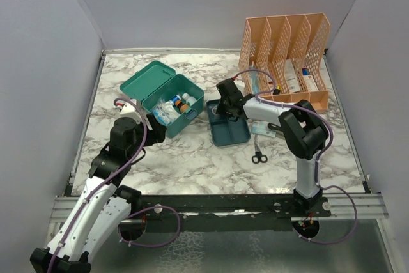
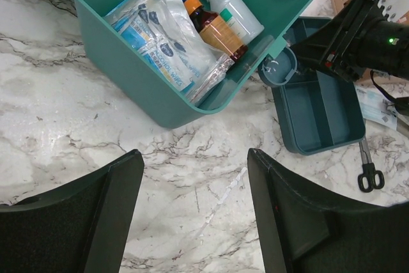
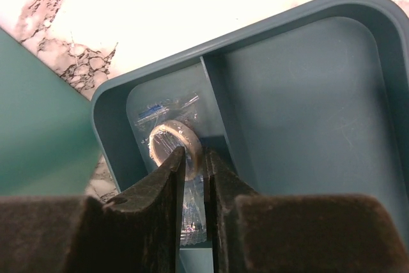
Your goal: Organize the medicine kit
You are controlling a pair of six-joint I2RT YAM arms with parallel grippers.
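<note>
The teal medicine kit [image 1: 163, 97] stands open at mid-left, lid leaning back. It holds bottles [image 2: 217, 30] and gauze packets [image 2: 160, 43]. Its divided insert tray [image 1: 227, 126] lies on the table to its right and also shows in the left wrist view [image 2: 319, 113]. My right gripper [image 3: 195, 155] is slightly open around the rim of a beige tape roll [image 3: 169, 139] in a clear wrapper, in the tray's small end compartment [image 3: 115, 103]. The tray's large compartment holds nothing. My left gripper [image 2: 195, 158] is open with nothing in it, above bare marble just in front of the kit.
A peach lattice file organizer [image 1: 284, 55] with boxes in it stands at the back right. Black scissors [image 1: 257, 156] lie right of the tray's near end, beside a flat packet [image 1: 263, 130]. Grey walls close off the left, back and right.
</note>
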